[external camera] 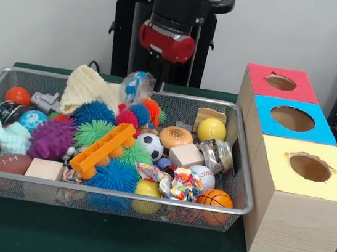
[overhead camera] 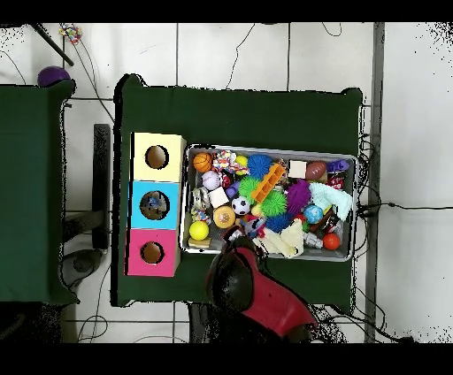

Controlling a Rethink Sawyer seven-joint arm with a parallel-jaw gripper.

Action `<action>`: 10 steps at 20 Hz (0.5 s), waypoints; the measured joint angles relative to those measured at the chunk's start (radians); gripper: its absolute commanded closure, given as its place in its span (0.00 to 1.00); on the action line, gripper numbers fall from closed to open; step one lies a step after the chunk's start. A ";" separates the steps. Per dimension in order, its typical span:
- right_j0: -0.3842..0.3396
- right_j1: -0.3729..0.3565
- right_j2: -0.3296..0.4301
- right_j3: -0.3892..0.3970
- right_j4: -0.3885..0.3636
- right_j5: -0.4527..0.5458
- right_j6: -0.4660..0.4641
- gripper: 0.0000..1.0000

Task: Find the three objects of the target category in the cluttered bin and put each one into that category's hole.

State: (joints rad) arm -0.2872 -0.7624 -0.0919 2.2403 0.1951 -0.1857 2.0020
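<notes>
I am hanging over the back of the bin.
My gripper (external camera: 152,81) is sitting above the wire bin (external camera: 242,173) full of toys, and I cannot tell if it is open. The box (external camera: 295,199) with three holes is standing just beside the bin.

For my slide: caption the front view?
Sawyer arm above a toy-crammed wire bin beside three holed boxes.
</notes>
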 measured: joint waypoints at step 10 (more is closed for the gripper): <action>-0.178 -0.156 -0.006 0.093 -0.132 0.025 0.000 1.00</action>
State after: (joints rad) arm -0.4656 -0.9184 -0.0975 2.3329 0.0627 -0.1602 2.0020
